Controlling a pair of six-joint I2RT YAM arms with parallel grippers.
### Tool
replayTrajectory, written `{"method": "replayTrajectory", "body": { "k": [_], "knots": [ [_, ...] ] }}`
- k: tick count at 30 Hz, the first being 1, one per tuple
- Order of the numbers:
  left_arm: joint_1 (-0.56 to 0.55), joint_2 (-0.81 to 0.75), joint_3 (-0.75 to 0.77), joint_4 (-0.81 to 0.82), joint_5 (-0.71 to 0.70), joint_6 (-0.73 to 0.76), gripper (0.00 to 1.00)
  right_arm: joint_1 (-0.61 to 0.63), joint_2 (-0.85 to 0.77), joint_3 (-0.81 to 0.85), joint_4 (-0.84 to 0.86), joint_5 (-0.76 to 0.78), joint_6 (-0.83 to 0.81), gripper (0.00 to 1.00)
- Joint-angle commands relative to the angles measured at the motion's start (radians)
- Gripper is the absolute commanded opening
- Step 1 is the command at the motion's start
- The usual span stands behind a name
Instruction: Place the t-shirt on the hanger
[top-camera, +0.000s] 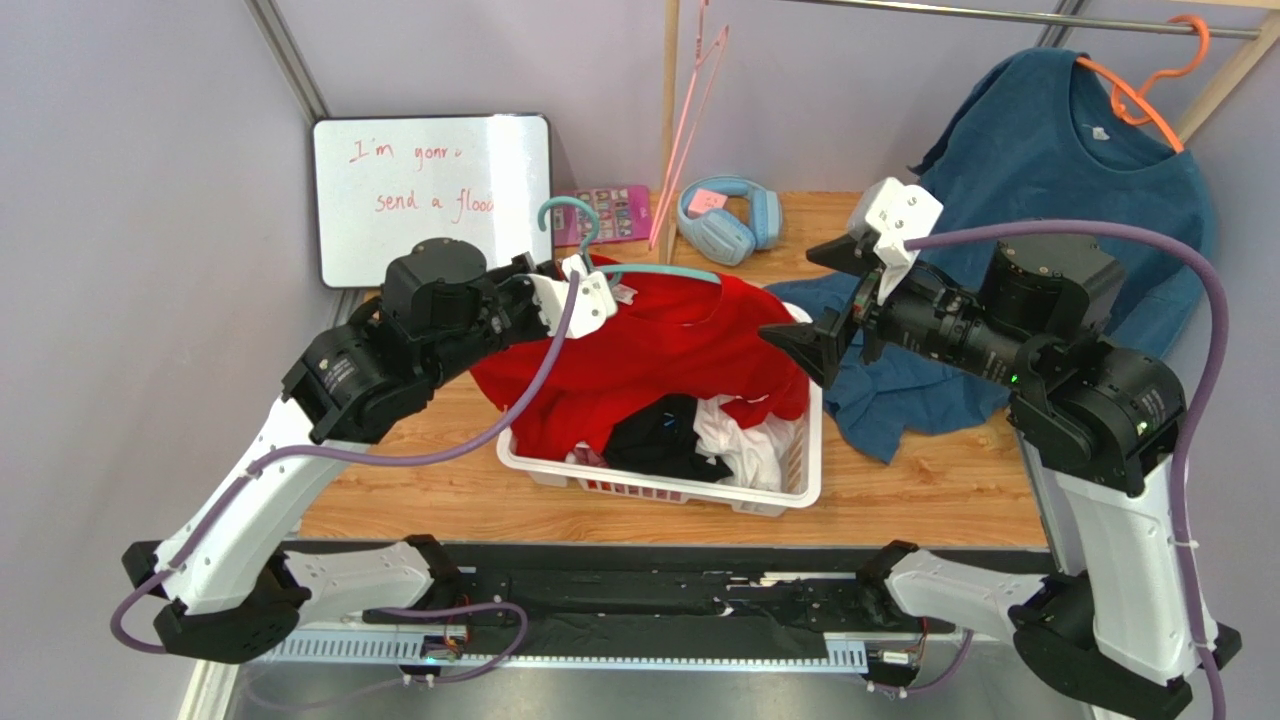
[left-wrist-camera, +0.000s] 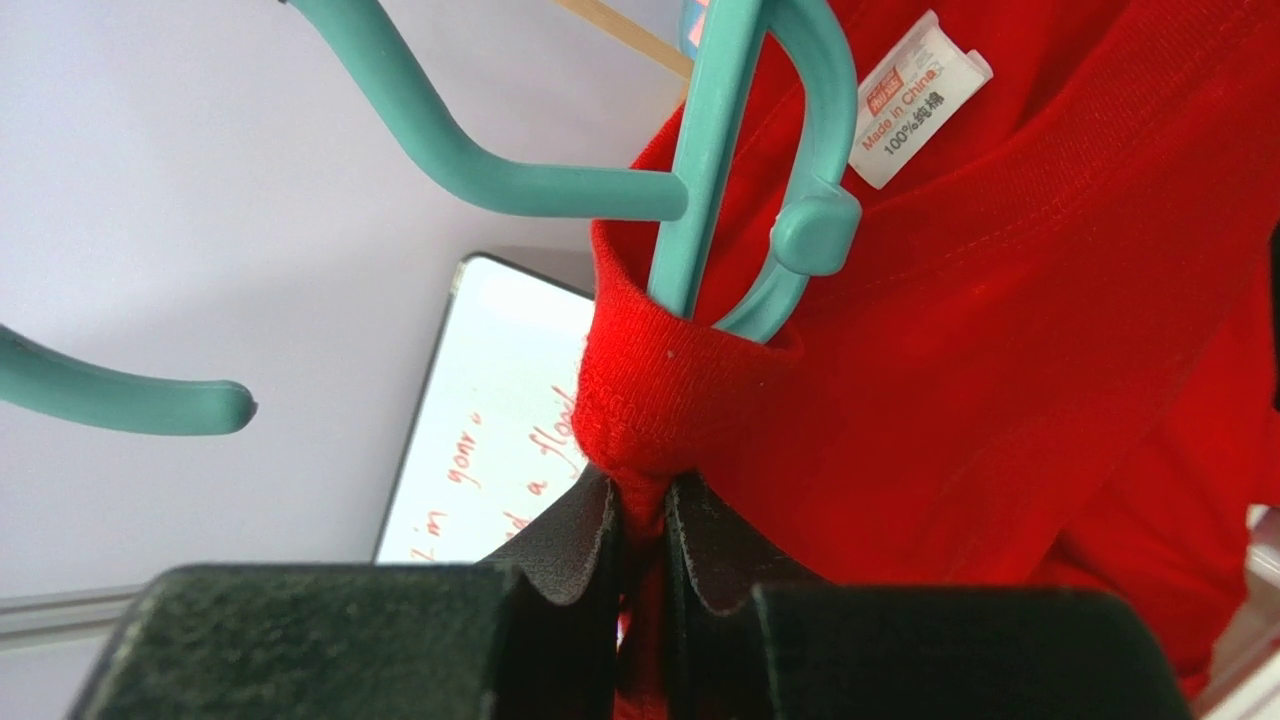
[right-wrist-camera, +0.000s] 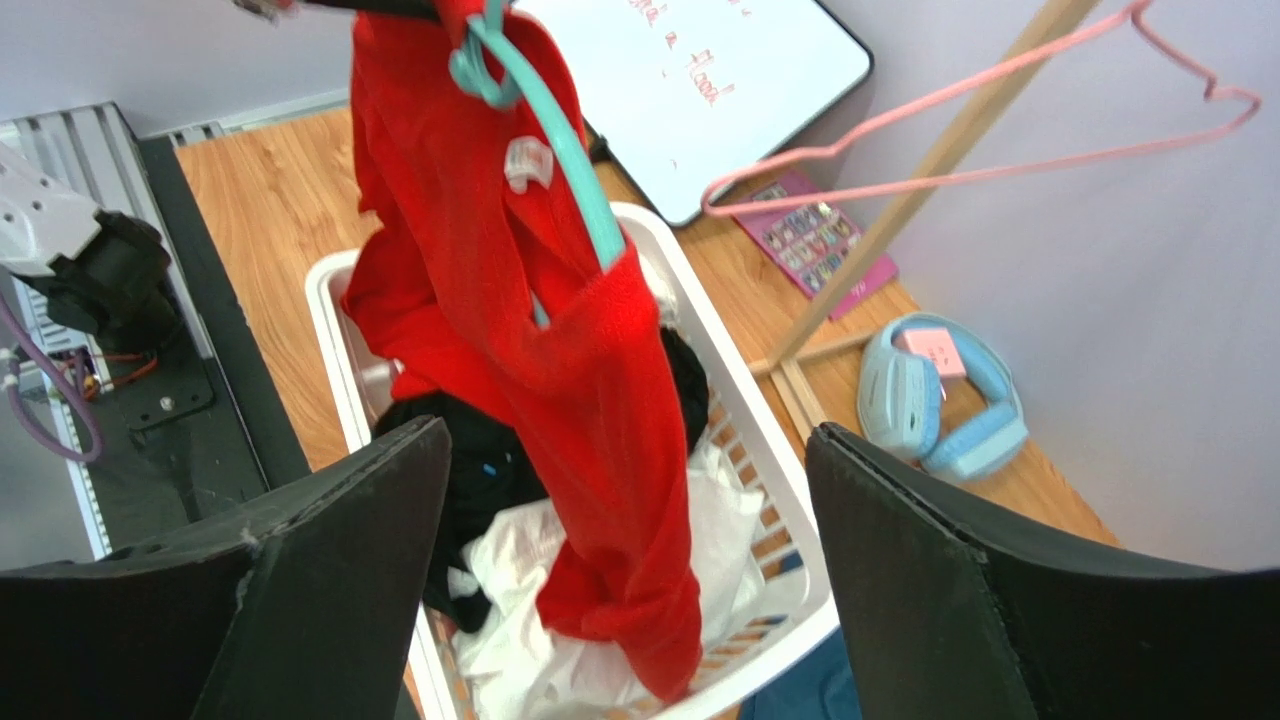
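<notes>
The red t-shirt (top-camera: 676, 353) hangs above the white basket (top-camera: 781, 488), draped over the teal hanger (top-camera: 661, 273). My left gripper (top-camera: 579, 300) is shut on the shirt's neck band (left-wrist-camera: 646, 398), pinching the cloth between its pads. The hanger's stem (left-wrist-camera: 721, 135) passes through the neck opening beside the white label (left-wrist-camera: 920, 93). My right gripper (top-camera: 804, 342) is open and empty, just right of the shirt's hanging end. In the right wrist view the shirt (right-wrist-camera: 571, 345) hangs from the hanger (right-wrist-camera: 556, 143) down into the basket (right-wrist-camera: 736, 435).
Black and white clothes (top-camera: 691, 435) lie in the basket. A teal-blue long-sleeved top (top-camera: 1052, 150) hangs on an orange hanger (top-camera: 1157, 90) at the right. A whiteboard (top-camera: 428, 188), blue headphones (top-camera: 729, 218) and a pink wire hanger (right-wrist-camera: 977, 135) stand at the back.
</notes>
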Motion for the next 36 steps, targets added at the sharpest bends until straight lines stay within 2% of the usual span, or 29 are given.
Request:
{"method": "replayTrajectory", "body": {
  "k": [1, 7, 10, 14, 18, 19, 22, 29, 33, 35, 36],
  "knots": [
    [0.0, -0.053, 0.05, 0.173, -0.013, 0.11, 0.0, -0.063, 0.0, 0.015, -0.029, -0.068, -0.036, 0.86],
    [0.001, -0.017, 0.174, 0.173, 0.018, 0.207, 0.0, -0.082, 0.086, 0.153, -0.099, -0.218, -0.088, 0.67],
    [0.001, -0.02, 0.194, 0.145, 0.066, 0.255, 0.0, -0.082, 0.118, 0.189, -0.089, -0.269, -0.092, 0.65],
    [-0.011, -0.028, 0.128, 0.133, 0.079, 0.296, 0.0, -0.082, 0.14, 0.192, -0.055, -0.315, -0.068, 0.61],
    [-0.032, -0.028, 0.11, 0.124, 0.085, 0.27, 0.0, -0.079, 0.157, 0.176, -0.062, -0.327, -0.075, 0.43],
    [-0.036, -0.02, 0.11, 0.119, 0.087, 0.264, 0.0, -0.079, 0.161, 0.169, -0.069, -0.324, -0.085, 0.35],
    [-0.042, -0.007, 0.114, 0.115, 0.094, 0.25, 0.0, -0.066, 0.175, 0.146, -0.096, -0.316, -0.126, 0.29],
    [-0.055, 0.035, 0.144, 0.112, 0.125, 0.238, 0.0, 0.015, 0.213, 0.146, -0.124, -0.277, -0.174, 0.25],
    [-0.071, 0.052, 0.153, 0.112, 0.14, 0.227, 0.0, 0.043, 0.237, 0.152, -0.118, -0.232, -0.192, 0.28],
    [-0.074, 0.052, 0.15, 0.113, 0.14, 0.227, 0.0, 0.046, 0.241, 0.153, -0.116, -0.209, -0.198, 0.42],
    [-0.075, 0.052, 0.147, 0.113, 0.139, 0.229, 0.0, 0.046, 0.241, 0.161, -0.118, -0.2, -0.201, 0.53]
  ]
}}
